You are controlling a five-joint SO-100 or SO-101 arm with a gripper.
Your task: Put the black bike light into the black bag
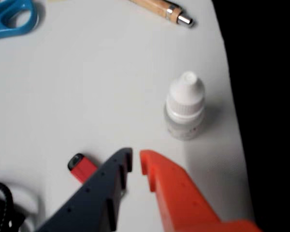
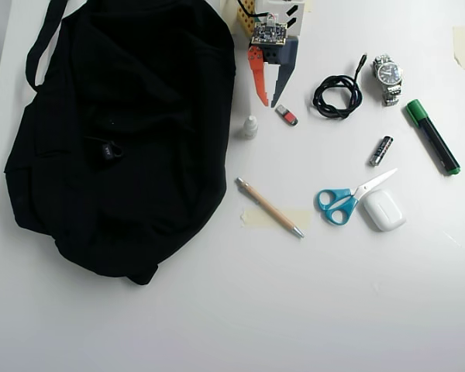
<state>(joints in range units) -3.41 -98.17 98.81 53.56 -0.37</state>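
1. Wrist view: the gripper point(image 1: 136, 159) is hanging low over the white table point(image 1: 87, 87). Its dark finger and orange finger are sitting nearly together with a thin gap at the tips, pinching nothing.
2. A small red-and-grey USB stick point(image 1: 81, 167) is lying just left of the dark finger, apart from it. A coiled black cable point(image 1: 2, 208) is showing at the bottom left corner.
3. Ahead of the orange finger a small white dropper bottle point(image 1: 184, 105) is standing upright, clear of the tips.
4. Further on, a wooden pen point(image 1: 166, 9) is poking in at the top edge, and blue scissors point(image 1: 12, 17) are sitting in the top left corner.
5. Overhead view: the gripper point(image 2: 269, 105) is pointing down-frame from the top edge, with the bottle point(image 2: 250, 126) just beside its tips and the USB stick point(image 2: 287, 115) on the other side.
6. The black bag point(image 2: 124, 116) is lying flat and filling the left half, its edge near the bottle and its strap point(image 2: 43, 39) running to the top left.
7. The black bike light is not showing clearly in either view, so I cannot tell where it is.
8. To the right, the cable point(image 2: 337, 94), a wristwatch point(image 2: 387, 75), a battery point(image 2: 381, 150) and a green marker point(image 2: 432, 136) are lying apart.
9. Lower down are the pen point(image 2: 269, 207), the scissors point(image 2: 345, 200) and a white earbud case point(image 2: 384, 209) touching the scissor blades.
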